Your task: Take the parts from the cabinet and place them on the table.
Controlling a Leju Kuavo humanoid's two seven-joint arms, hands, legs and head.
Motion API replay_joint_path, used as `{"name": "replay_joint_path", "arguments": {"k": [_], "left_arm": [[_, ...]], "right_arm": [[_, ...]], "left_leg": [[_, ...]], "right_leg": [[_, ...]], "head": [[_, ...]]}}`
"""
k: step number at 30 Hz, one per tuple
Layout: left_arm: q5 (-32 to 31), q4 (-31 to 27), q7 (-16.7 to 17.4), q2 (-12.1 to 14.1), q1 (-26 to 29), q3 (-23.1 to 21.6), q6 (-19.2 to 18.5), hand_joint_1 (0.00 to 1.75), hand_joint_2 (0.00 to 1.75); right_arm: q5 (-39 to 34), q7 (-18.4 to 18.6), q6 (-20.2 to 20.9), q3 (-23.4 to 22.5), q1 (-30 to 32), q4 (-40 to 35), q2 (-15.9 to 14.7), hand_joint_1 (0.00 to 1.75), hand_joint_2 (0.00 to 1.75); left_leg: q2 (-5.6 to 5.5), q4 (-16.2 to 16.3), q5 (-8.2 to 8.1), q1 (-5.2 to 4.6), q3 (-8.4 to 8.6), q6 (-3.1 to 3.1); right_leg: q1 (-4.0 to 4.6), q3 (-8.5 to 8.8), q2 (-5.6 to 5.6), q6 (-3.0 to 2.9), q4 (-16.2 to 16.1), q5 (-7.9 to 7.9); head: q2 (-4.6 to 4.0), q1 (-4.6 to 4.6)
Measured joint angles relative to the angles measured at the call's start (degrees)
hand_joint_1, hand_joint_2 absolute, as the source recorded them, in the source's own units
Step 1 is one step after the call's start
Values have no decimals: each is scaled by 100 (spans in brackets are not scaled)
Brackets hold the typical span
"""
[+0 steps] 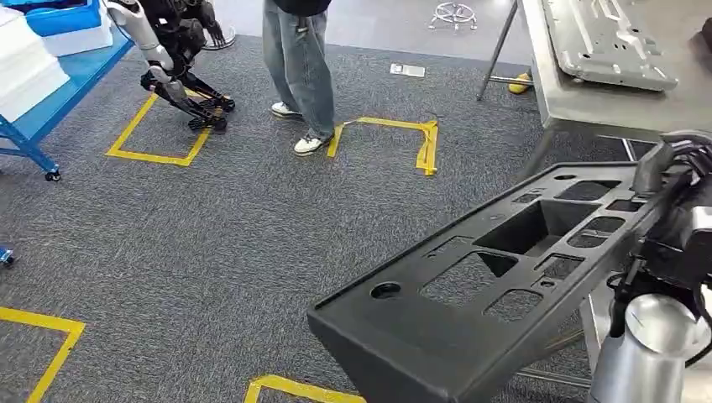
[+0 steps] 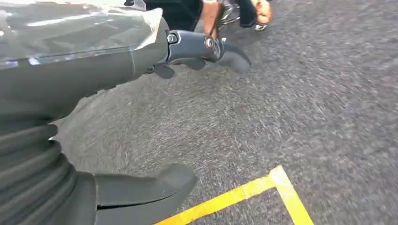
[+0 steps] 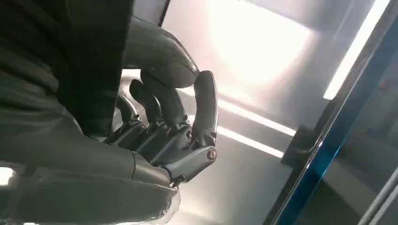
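A large black plastic panel point(image 1: 495, 277) with several cut-outs hangs tilted above the carpet at the lower right of the head view. My right arm point(image 1: 663, 277) reaches to its right edge. In the right wrist view my right hand point(image 3: 173, 126) has its fingers curled around the dark edge of the panel point(image 3: 94, 51). My left hand point(image 2: 94, 65) hangs over the carpet, with nothing between its dark fingers point(image 2: 206, 47) and its thumb point(image 2: 145, 187), which are apart. The metal table point(image 1: 588, 105) stands at the upper right.
A grey metal part point(image 1: 604, 38) lies on the table. A person point(image 1: 298, 67) stands on the carpet ahead, beside yellow floor tape point(image 1: 420, 138). Another robot point(image 1: 172, 59) is at the upper left beside a blue cart point(image 1: 50, 92).
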Motion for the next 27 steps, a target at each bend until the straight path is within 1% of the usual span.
{"name": "replay_joint_path", "arguments": {"k": [1,2,3,4,5,6,7,8,9,10,11,12,13,14,15,16,17,18,19,20,21,22,23,24,25,26,27], "left_arm": [[-44,-2,-19,15,-5,-13,-33,0,175],[-85,-2,-37,13,6,-20,-52,0,175],[-118,-2,-46,15,14,-31,-87,0,175],[-157,-2,-52,22,21,-57,-98,0,175],[-177,-2,-61,26,26,-74,-111,0,175],[-214,-2,-63,37,38,-90,-133,0,175],[-240,-2,-70,41,43,-113,-151,0,175],[-264,-7,-81,50,43,-142,-166,0,175],[-277,-15,-96,55,42,-162,-201,0,175],[-288,-24,-107,63,45,-173,-210,0,175],[-306,-28,-120,72,48,-197,-219,0,175],[-321,-33,-129,77,39,-214,-218,0,175],[-326,-37,-140,79,30,-236,-218,0,175],[-326,-42,-142,79,31,-243,-218,0,175],[-326,-42,-146,72,28,-247,-218,0,175],[-326,-48,-149,74,16,-251,-218,0,175],[-326,-50,-151,83,21,-262,-218,0,175],[-326,-50,-151,88,28,-273,-218,0,175],[-328,-50,-151,87,33,-284,-218,0,175],[-332,-50,-153,90,32,-295,-225,0,175],[-336,-50,-160,92,31,-299,-245,0,175],[-343,-50,-164,96,29,-306,-273,0,175],[-345,-50,-168,96,27,-321,-299,0,175],[-352,-50,-170,96,24,-334,-319,0,175],[-361,-50,-179,96,23,-341,-332,0,175],[-363,-55,-186,105,23,-345,-337,0,175],[-363,-57,-190,107,22,-345,-334,0,175]], "right_arm": [[39,35,-4,-126,48,-96,-6,155,175],[88,88,-7,-247,81,-185,-6,155,175],[118,131,0,-350,130,-250,-7,155,175],[146,170,11,-493,199,-315,-15,155,175],[186,214,35,-633,263,-355,-39,155,175],[221,249,61,-781,317,-383,-80,155,175],[234,275,81,-953,366,-403,-144,155,175],[271,317,120,-1122,396,-427,-207,155,175],[321,339,148,-1249,406,-438,-268,155,175],[374,368,171,-1362,405,-438,-330,155,175],[418,396,190,-1473,389,-438,-396,155,175],[426,402,201,-1541,408,-440,-444,155,175],[433,416,210,-1624,416,-447,-514,155,175],[437,422,223,-1693,439,-449,-555,155,175],[455,429,227,-1744,441,-449,-595,155,175],[468,435,229,-1791,460,-449,-636,155,175],[477,435,234,-1820,427,-449,-667,155,175],[483,435,236,-1829,419,-449,-671,155,175],[507,440,236,-1838,433,-449,-671,155,175],[536,466,236,-1847,440,-447,-671,155,175],[566,501,236,-1868,440,-444,-678,155,175],[597,523,236,-1899,439,-444,-704,155,175],[621,558,234,-1940,435,-444,-754,155,175],[623,582,234,-1987,423,-444,-804,155,175],[623,608,234,-2030,403,-444,-861,155,175],[623,627,234,-2074,356,-436,-913,155,175],[621,645,234,-2100,350,-433,-936,155,175]], "left_leg": [[-277,156,-135,27,-39,-34],[-496,562,-405,45,-208,-39],[-598,1004,-636,46,-406,-45],[-651,1493,-848,47,-637,-57],[-670,1808,-931,48,-796,-61],[-674,1851,-872,49,-830,-59],[-682,1615,-663,60,-733,-52],[-717,1174,-386,77,-523,-38],[-821,673,-125,91,-282,-21],[-1134,279,41,123,-100,-1],[-1318,97,-8,146,-48,1],[-1206,132,-22,114,-53,-2],[-1159,126,-33,84,-71,33],[-1081,118,-17,59,-57,66],[-987,53,32,81,-39,127],[-893,14,66,85,-14,176],[-822,6,69,80,-13,218],[-727,6,68,67,-16,223],[-633,6,62,55,-19,229],[-548,8,59,47,-26,233],[-470,9,57,43,-25,231],[-391,10,48,43,-22,224],[-322,10,37,43,-11,217],[-261,11,22,45,6,196],[-210,13,4,40,31,170],[-156,27,-39,-18,40,116],[-122,23,-45,-19,48,100]], "right_leg": [[-25,-2,64,-24,-2,1],[-31,-5,110,-94,-1,10],[-30,-7,161,-104,-1,5],[-23,-10,229,-104,0,5],[-18,-11,291,-104,0,5],[-19,-8,362,-103,2,6],[-24,-4,439,-98,7,7],[-34,3,522,-91,14,9],[-37,10,593,-84,22,12],[-46,-6,658,-72,30,17],[29,-46,730,-27,87,20],[-11,-93,796,17,54,49],[-33,-113,881,66,40,72],[-53,-123,958,128,8,103],[0,-154,1038,178,-1,124],[-39,-242,688,143,124,60],[-9,-379,409,102,391,-89],[-1,-607,289,73,876,-295],[-5,-836,245,63,1367,-477],[-14,-1008,227,74,1741,-590],[-23,-1057,218,110,1864,-597],[-34,-949,206,161,1693,-521],[-41,-692,164,220,1265,-367],[-48,-346,65,271,684,-191],[-45,-32,-137,289,180,-73],[33,86,-278,227,36,-86],[40,56,-182,171,30,-63]], "head": [[0,0],[0,-4],[0,-4],[0,-9],[0,-5],[0,-7],[0,-7],[0,-4],[0,-7],[0,-11],[0,-7],[0,-7],[0,-9],[0,-18],[0,-9],[0,-11],[0,37],[0,33],[0,37],[0,35],[0,35],[0,35],[0,35],[0,37],[0,37],[0,33],[0,24]]}}
